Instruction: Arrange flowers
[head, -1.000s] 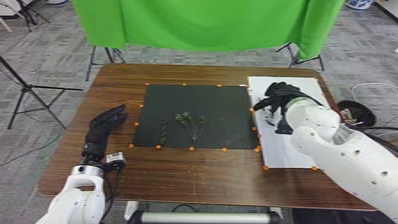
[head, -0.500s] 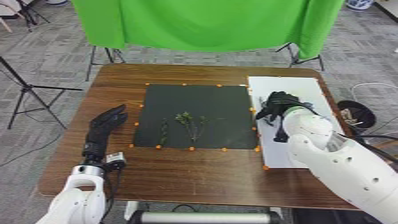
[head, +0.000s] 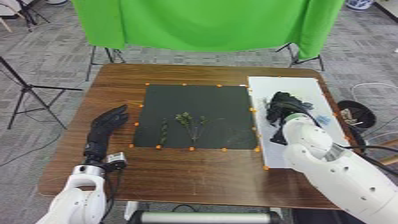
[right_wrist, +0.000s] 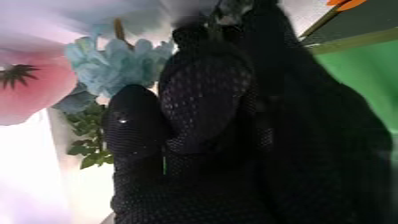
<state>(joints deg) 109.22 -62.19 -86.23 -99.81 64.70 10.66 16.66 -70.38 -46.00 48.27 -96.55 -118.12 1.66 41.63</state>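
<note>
Brown wooden table (head: 178, 172) underneath. Blue flower (right_wrist: 124, 65) looked light, fragile; wanted stem (right_wrist: 119, 29) hold. Left hand (head: 107, 121) lay relaxed; couldn't tell right hand (head: 284, 106) state.

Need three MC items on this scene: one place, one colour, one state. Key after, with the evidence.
1. Where is the right hand?
A) over the dark mat
B) over bare wood
C) over the white sheet

2. In the right wrist view, what colour is the ruffled flower beside the pink flower?
A) light blue
B) yellow
C) red

3. How is the left hand?
A) in a fist
B) open and empty
C) curled round a stem

Key:
1 C: the head view shows it above the sheet.
2 A: its petals are pale blue.
3 B: its fingers lie extended, with nothing in them.
</note>
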